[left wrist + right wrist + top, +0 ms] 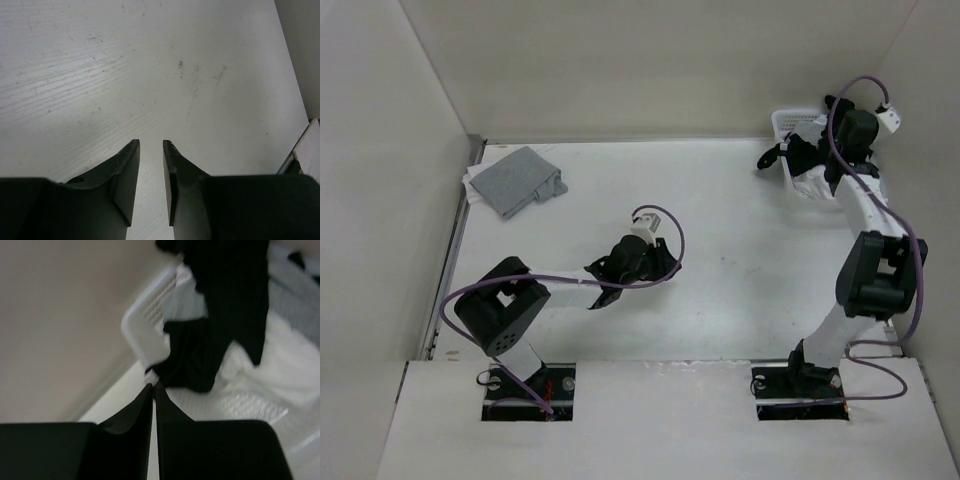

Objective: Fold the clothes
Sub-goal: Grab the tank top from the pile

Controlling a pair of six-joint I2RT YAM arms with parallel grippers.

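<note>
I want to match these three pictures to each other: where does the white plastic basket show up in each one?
Top external: white plastic basket in the far right corner.
Left wrist: not in it; only bare table.
Right wrist: its rim left of centre, a black garment hanging into it.
Shared landmark: the right gripper, at the basket in both those views.

No legible text, label, brand or number in any view
</note>
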